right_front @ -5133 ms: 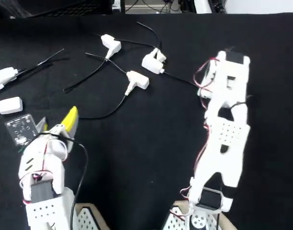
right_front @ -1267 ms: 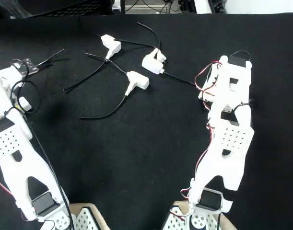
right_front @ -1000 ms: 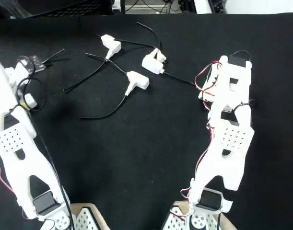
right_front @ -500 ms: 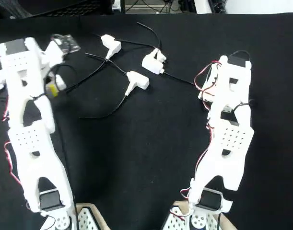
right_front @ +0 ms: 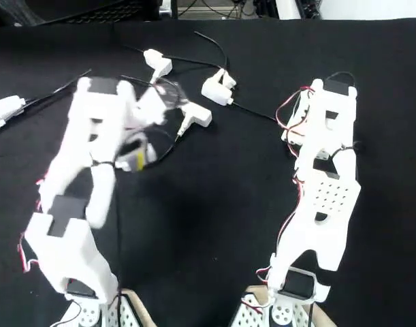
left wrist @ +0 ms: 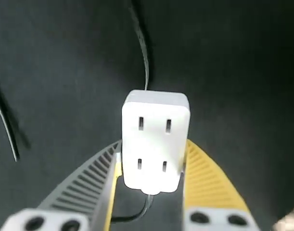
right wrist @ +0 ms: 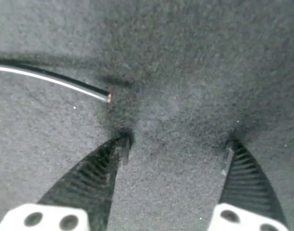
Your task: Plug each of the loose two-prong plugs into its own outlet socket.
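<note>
High view, black cloth [right_front: 214,225]: the right arm [right_front: 323,197] lies stretched from 5 o'clock toward 2 o'clock. The left arm [right_front: 78,177] rises from 7 o'clock and leans in toward 11 o'clock.

Left wrist view: the left gripper [left wrist: 154,144] is clenched on a white socket [left wrist: 155,120], with a grey finger on one side and a yellow finger on the other. The socket's face, with two pairs of slots, is turned to the camera, and a black wire [left wrist: 143,53] runs away from its near end.

Right wrist view: the right gripper [right wrist: 175,144] is released, its fingers spread wide with their tips at the bare cloth. A cut wire end [right wrist: 65,83] with a copper tip lies just beside one fingertip.

On the cloth in the high view, a plug [right_front: 218,88] lies at 12 o'clock. A second plug [right_front: 195,114] is near it at its 7 o'clock, just beside the left arm's head. A third plug [right_front: 158,65] lies toward 11 o'clock. Each trails a thin black wire. A white piece [right_front: 7,107] lies at the 9 o'clock edge, well apart from the plugs.
</note>
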Available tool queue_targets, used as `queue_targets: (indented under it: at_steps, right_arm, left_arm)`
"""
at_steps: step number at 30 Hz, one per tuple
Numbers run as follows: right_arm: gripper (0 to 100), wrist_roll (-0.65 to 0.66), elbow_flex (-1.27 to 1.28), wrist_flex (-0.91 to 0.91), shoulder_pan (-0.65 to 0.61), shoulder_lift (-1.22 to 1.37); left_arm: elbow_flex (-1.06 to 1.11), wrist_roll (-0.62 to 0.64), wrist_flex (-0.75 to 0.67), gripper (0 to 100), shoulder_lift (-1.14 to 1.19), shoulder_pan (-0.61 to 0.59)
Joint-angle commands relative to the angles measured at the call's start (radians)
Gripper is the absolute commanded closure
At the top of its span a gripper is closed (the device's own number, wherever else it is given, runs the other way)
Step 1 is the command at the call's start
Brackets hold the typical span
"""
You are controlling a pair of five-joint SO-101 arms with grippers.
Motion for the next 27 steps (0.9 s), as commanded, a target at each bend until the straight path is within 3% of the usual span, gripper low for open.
queue_targets:
  at_steps: [1,13,23,27]
  right_arm:
    - [69.1,-0.005,0.044,-0.003,-0.018,0.005]
    - [69.1,-0.005,0.044,0.0,-0.018,0.005]
    - [69.1,0.028,0.044,0.002,-0.017,0.004]
    - [69.1,0.029,0.044,0.002,-0.017,0.004]
  left_arm:
    - [0.157,0.046,-0.204,93,-0.086,0.093]
    - [0.305,0.147,-0.319,93,-0.135,0.298]
    - [0.487,0.226,-0.499,92,-0.135,0.332]
    - [0.489,0.226,-0.506,83,-0.138,0.329]
